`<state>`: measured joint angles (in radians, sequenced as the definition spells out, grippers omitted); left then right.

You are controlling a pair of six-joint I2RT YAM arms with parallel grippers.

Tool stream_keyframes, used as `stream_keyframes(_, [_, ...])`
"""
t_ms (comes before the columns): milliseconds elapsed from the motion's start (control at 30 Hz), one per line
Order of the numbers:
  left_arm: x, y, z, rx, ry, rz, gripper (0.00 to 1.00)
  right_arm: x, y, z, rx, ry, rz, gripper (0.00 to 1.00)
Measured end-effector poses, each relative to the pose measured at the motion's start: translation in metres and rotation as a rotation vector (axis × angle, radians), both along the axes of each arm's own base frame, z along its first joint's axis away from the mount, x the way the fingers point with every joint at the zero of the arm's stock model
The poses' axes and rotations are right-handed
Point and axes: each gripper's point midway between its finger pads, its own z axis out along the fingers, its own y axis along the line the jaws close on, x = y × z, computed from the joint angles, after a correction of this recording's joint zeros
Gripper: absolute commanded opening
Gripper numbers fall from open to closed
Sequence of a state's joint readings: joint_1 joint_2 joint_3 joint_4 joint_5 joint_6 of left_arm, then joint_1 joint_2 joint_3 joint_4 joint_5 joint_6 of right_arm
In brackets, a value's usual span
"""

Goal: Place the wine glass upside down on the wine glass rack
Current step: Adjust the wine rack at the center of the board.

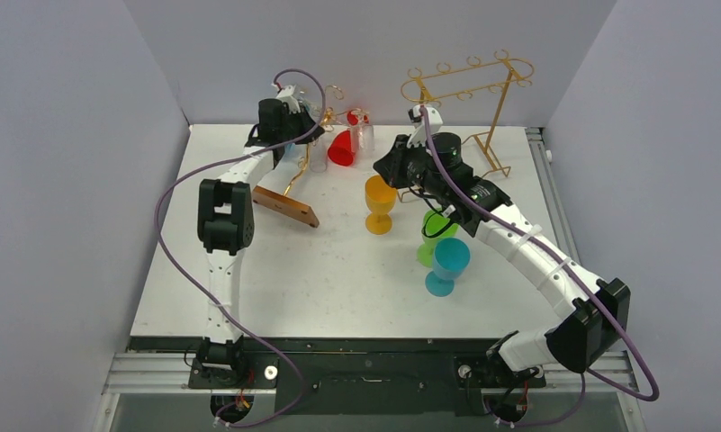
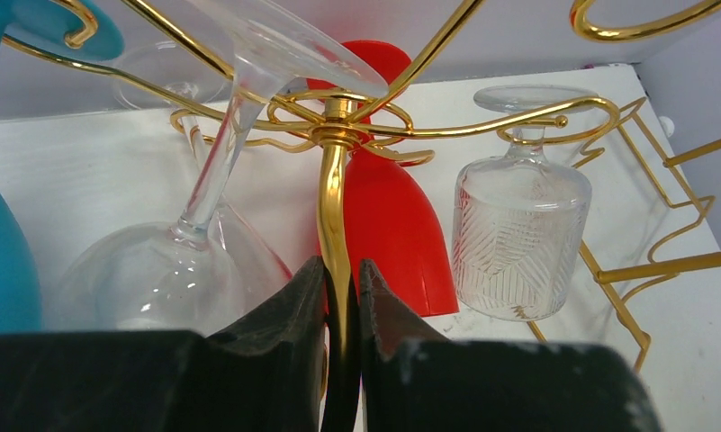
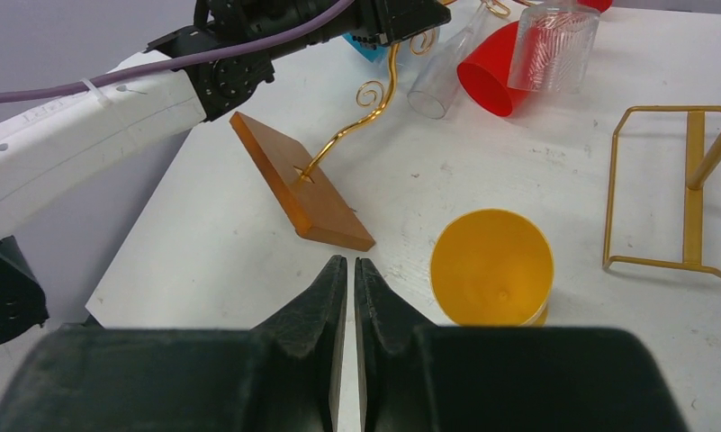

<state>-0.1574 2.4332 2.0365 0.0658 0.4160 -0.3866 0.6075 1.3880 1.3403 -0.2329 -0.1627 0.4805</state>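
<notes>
The wine glass rack [image 2: 336,193], a gold wire tree on a brown wooden base [image 3: 298,180], leans toward the back wall with its base [image 1: 286,207] tipped. My left gripper [image 2: 342,270] is shut on its gold stem, seen at back left in the top view [image 1: 295,135]. Hanging upside down from its arms are a clear wine glass [image 2: 185,261], a red glass [image 2: 397,216], a ribbed clear glass [image 2: 518,234] and a blue one [image 2: 1,252]. My right gripper [image 3: 350,261] is shut and holds nothing, hovering above a yellow goblet [image 3: 491,267].
The yellow goblet [image 1: 380,203], a green one [image 1: 436,236] and a blue one [image 1: 447,265] stand upright mid-table, under my right arm. A taller gold wire frame rack [image 1: 469,90] stands at back right, and its foot [image 3: 689,162] lies beyond the yellow goblet.
</notes>
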Motion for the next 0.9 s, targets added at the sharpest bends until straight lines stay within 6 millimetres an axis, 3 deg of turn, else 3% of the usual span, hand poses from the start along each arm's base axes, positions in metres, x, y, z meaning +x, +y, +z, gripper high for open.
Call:
stream_keyframes(233, [-0.023,0.000,0.013,-0.076,-0.008,-0.047,0.00,0.008,0.004,-0.016,-0.049,0.015,0.010,0.05])
stream_keyframes(433, [-0.037,0.013,0.041,-0.159,-0.045,-0.063,0.00,0.012,0.006,-0.017,-0.072,0.011,0.019,0.05])
stream_keyframes(600, [-0.045,0.024,0.073,-0.207,-0.104,-0.073,0.00,0.015,0.008,-0.003,-0.068,-0.017,0.022,0.05])
stream_keyframes(900, [-0.079,0.019,0.131,-0.243,-0.204,-0.147,0.00,0.017,0.008,0.052,-0.032,-0.113,0.025,0.08])
